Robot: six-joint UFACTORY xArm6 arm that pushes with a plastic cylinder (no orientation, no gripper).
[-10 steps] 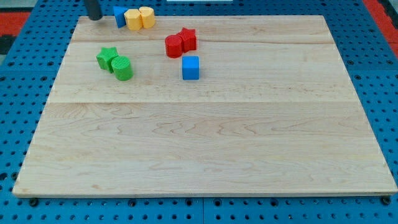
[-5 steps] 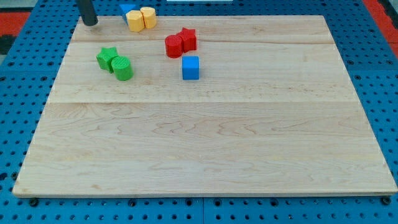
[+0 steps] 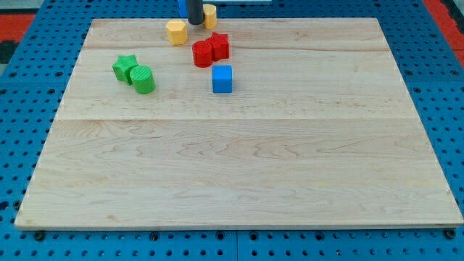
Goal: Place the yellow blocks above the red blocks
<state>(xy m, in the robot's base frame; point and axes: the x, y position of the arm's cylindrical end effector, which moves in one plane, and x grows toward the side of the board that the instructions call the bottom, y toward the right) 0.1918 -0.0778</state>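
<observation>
Wooden board (image 3: 239, 159) on blue pegboard (image 3: 29, 65); no containers.
My tip (image 3: 196, 21), a bare rod, stands between yellow block (image 3: 176, 32) and yellow cylinder (image 3: 209, 15), above red cylinder (image 3: 203, 54) touching red star (image 3: 219, 45); blue cube (image 3: 222, 78), green star (image 3: 125, 67), green cylinder (image 3: 143, 80).

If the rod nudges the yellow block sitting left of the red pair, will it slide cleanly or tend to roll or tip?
The yellow block looks squat and flat-bottomed, so it probably slides rather than tips. Its faceted sides suggest it may rotate if struck off-centre. The wooden board looks smooth, so it likely moves easily. My tip sits just to its upper right, between the two yellows.
</observation>
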